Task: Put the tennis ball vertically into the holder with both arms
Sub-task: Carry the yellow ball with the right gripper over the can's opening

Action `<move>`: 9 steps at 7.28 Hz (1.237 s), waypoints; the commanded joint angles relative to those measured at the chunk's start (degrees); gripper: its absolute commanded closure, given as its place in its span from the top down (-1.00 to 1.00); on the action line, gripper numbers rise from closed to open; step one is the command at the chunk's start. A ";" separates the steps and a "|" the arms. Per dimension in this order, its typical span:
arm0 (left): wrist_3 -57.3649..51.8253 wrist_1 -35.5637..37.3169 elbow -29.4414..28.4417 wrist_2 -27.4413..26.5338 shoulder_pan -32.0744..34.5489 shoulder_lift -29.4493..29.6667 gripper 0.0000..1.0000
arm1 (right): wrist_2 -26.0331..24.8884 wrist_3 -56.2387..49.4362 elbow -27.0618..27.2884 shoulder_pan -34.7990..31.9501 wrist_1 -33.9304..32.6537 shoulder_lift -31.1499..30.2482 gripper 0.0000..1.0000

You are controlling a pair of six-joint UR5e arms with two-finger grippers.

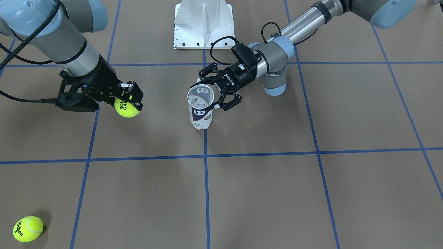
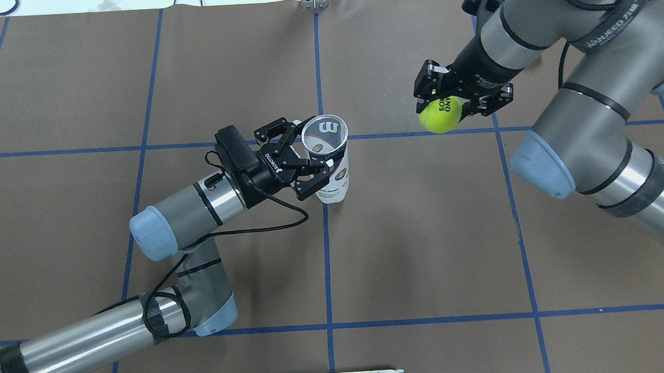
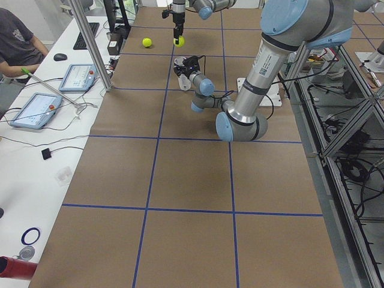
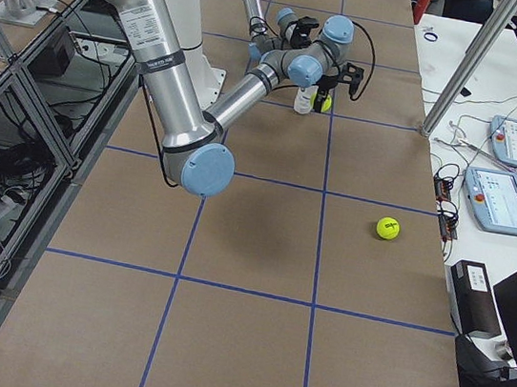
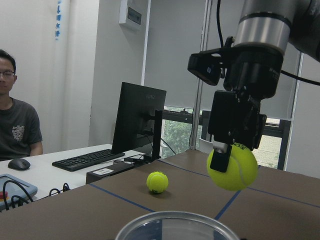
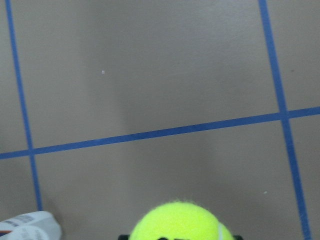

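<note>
The counter (image 2: 426,250) is covered in brown paper and divided by blue tape lines (image 2: 430,320) into large squares. The right arm (image 2: 584,111) comes in to the robot's right of the holder, with its wrist pointing down. The left arm (image 2: 191,208) reaches in low from the robot's left of the holder, its forearm close to level. The white base (image 1: 202,24) stands on the robot's side of the holder, well apart from it. The left hand (image 1: 205,95) lies sideways at the holder (image 1: 202,116), one finger against each side of the clear wall just below the rim, clamped on it. The holder stands upright on a blue tape line, open mouth upward, the navy label with its white "W" facing the operators' side. The right hand (image 2: 444,109) is closed on the tennis ball (image 2: 441,115), its fingers pinching the upper half while the lower half hangs free. That ball is clear of the counter, to the robot's right of the holder and apart from it. In the left wrist view it sits higher than the holder's rim. A second tennis ball (image 1: 28,228), marked "Wilson 3", rests on the counter well apart from the holder, toward the operators' side and to the robot's right.
</note>
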State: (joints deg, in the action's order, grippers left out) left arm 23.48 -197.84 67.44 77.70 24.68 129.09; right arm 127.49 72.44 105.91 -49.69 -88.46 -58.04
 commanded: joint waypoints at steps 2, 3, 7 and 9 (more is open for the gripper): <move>-0.02 0.00 -0.20 -0.01 -0.86 -0.07 0.56 | -0.22 6.56 -0.52 1.35 -1.18 7.05 -1.00; -0.02 0.00 -0.20 -0.01 -1.12 -0.07 0.58 | -0.22 6.93 -0.61 1.44 -2.66 8.89 -1.00; 0.07 -0.09 -0.56 -0.01 -1.39 -0.16 0.61 | -1.18 8.16 -3.78 3.98 -6.37 14.19 -1.00; 0.07 -0.09 -0.56 -0.01 -1.65 -0.07 0.61 | -3.81 10.53 -3.69 6.36 -6.37 14.27 -1.00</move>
State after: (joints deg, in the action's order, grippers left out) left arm 23.54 -197.93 66.90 77.69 23.14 129.01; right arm 124.95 81.90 102.15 -44.63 -94.81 -43.84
